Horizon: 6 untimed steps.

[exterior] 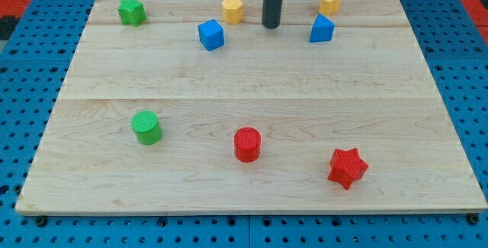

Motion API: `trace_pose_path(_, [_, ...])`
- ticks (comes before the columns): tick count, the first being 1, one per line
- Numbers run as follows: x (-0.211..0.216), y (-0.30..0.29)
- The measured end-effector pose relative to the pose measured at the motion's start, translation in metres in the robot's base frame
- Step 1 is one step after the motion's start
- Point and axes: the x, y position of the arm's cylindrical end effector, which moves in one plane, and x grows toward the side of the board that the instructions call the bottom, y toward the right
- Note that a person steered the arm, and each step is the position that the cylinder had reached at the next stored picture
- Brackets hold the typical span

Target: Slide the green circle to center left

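The green circle (pixel 146 127) is a short green cylinder on the wooden board (pixel 252 80), at the view's lower left. My tip (pixel 271 25) is at the view's top centre, far up and right of the green circle. It stands between the yellow hexagon (pixel 232 9) on its left and the blue block (pixel 322 29) on its right, touching neither.
A green star (pixel 132 11) sits at the top left. A blue cube (pixel 211 34) lies left of my tip. A second yellow block (pixel 329 1) is at the top right. A red cylinder (pixel 247 143) and a red star (pixel 347 167) sit along the bottom.
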Motion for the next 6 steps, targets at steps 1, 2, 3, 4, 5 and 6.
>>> trace_pose_path(1, [0.095,-0.049])
trace_pose_path(2, [0.161,-0.11])
trace_pose_path(3, [0.222,-0.185])
trace_pose_path(4, [0.234,-0.207])
trace_pose_path(5, [0.222,-0.191])
trace_pose_path(6, [0.245,-0.17])
